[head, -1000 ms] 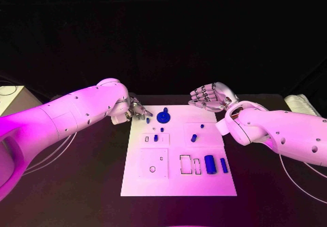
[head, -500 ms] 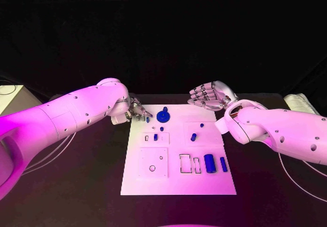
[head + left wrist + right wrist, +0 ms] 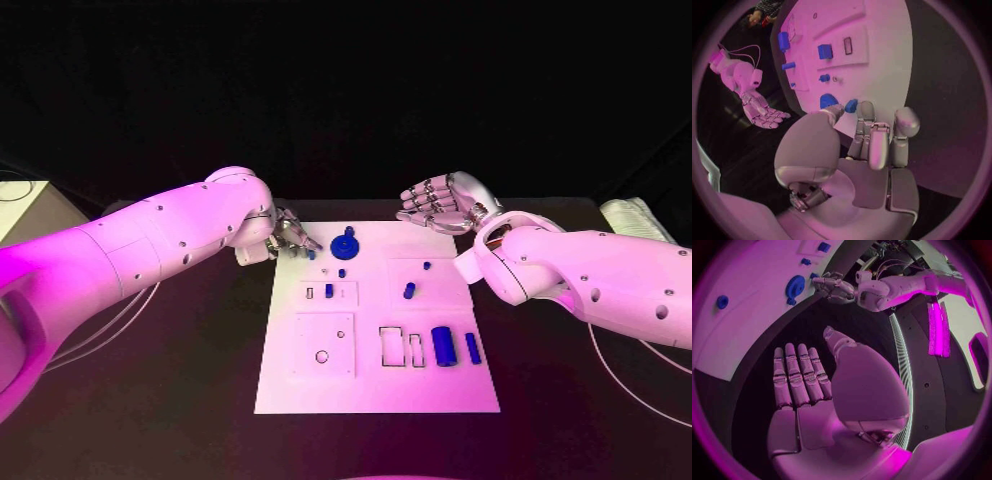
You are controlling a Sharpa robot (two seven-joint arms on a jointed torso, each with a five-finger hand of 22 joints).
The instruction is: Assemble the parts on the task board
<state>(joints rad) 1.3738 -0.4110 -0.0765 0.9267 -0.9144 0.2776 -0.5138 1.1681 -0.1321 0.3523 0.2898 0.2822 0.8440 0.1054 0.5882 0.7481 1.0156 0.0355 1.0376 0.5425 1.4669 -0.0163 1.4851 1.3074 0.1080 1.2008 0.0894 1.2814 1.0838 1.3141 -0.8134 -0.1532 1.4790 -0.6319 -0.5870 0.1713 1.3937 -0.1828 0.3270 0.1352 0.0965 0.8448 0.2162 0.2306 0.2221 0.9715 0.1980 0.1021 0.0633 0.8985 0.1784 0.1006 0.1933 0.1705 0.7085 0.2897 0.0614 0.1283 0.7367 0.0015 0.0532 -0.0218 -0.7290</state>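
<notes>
The white task board (image 3: 378,385) lies in the middle of the black table. My left hand (image 3: 286,237) sits at the board's far left corner and holds thumb and fingers open around a small blue peg (image 3: 851,105) on the board. A blue disc with a knob (image 3: 345,245) stands right beside it. Other blue parts lie on the board: a short one (image 3: 329,291), another (image 3: 410,291), a thick cylinder (image 3: 444,346) and a thin bar (image 3: 473,348). My right hand (image 3: 444,203) hovers past the board's far right corner, fingers (image 3: 798,375) stretched out and holding nothing.
Empty outlined slots (image 3: 392,346) and a square panel (image 3: 325,345) mark the board's near half. A pale box (image 3: 26,208) stands at the table's left edge and a white object (image 3: 636,220) at its right edge. Thin cables (image 3: 101,325) trail beside the left arm.
</notes>
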